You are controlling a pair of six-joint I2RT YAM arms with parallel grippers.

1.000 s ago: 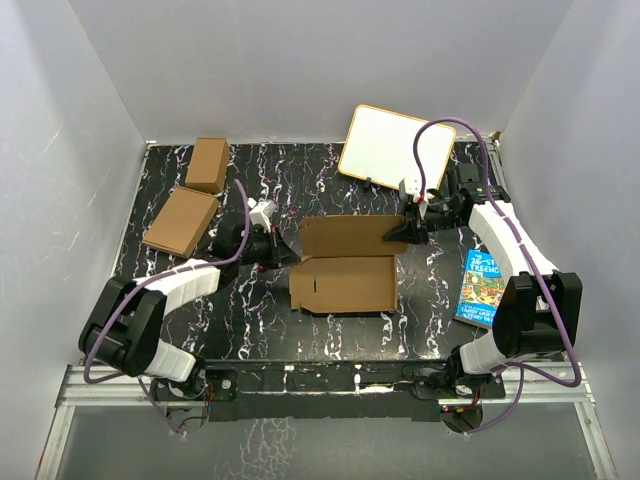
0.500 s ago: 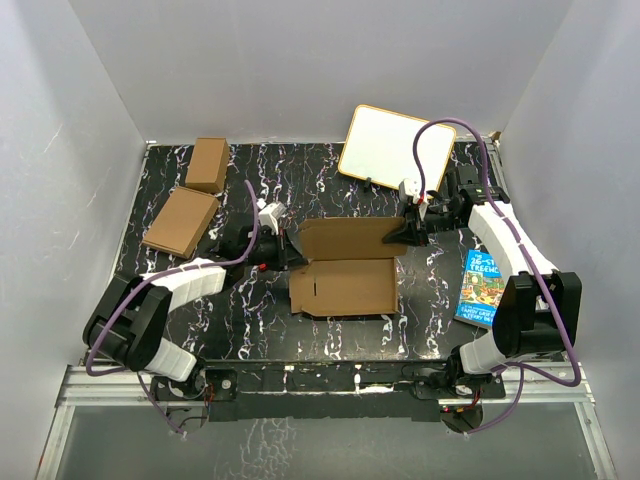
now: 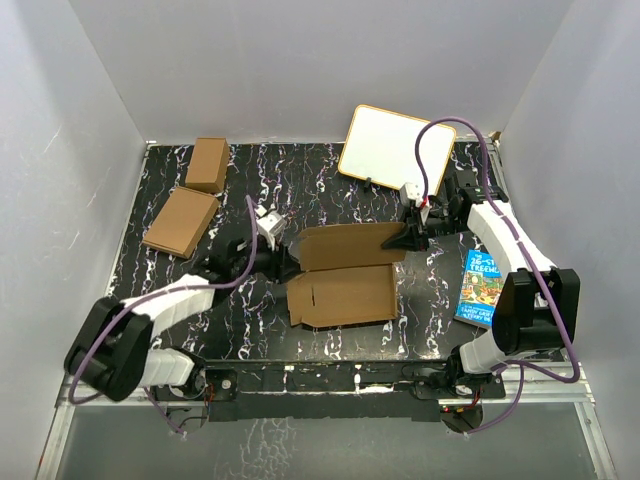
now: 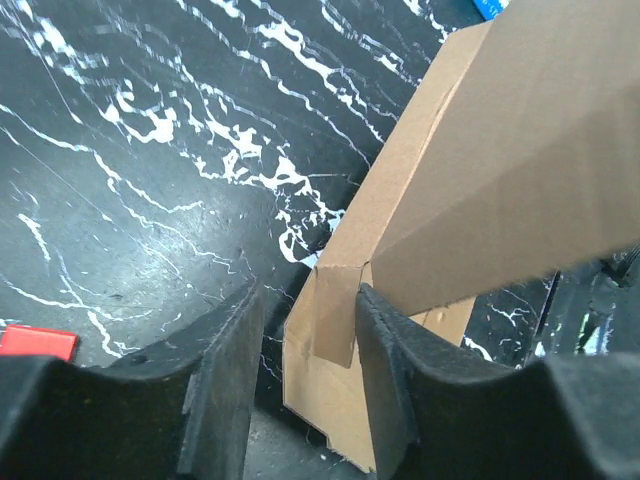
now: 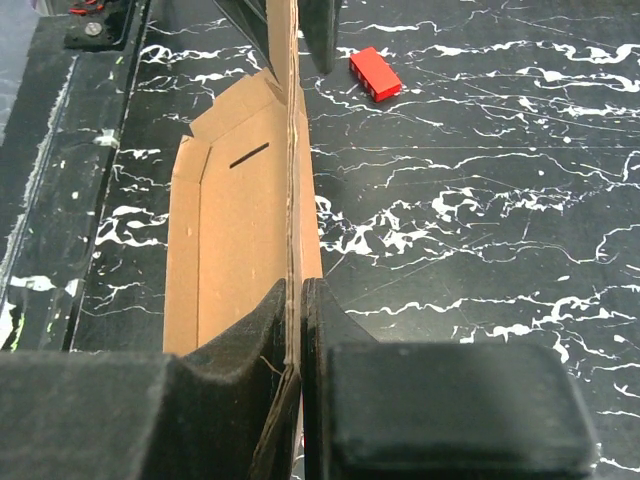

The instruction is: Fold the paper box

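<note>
The paper box (image 3: 340, 295) lies in the middle of the table, its base flat and its rear panel (image 3: 345, 245) raised on edge. My right gripper (image 3: 405, 238) is shut on the right end of that panel. In the right wrist view the pads (image 5: 300, 300) pinch the upright cardboard edge (image 5: 292, 150). My left gripper (image 3: 285, 262) is at the box's left end and stands open. A small corner flap (image 4: 335, 315) hangs between its fingers (image 4: 305, 370), close against the right finger (image 4: 385, 370) and apart from the left one.
Two other brown cartons (image 3: 208, 163) (image 3: 181, 221) sit at the back left. A white board (image 3: 395, 145) leans at the back right and a book (image 3: 484, 285) lies at the right edge. A small red block (image 5: 376, 73) lies beyond the box's left end.
My left gripper has opened at the box's left end. The raised panel has tilted and the box has shifted slightly. The right gripper keeps its grip.
</note>
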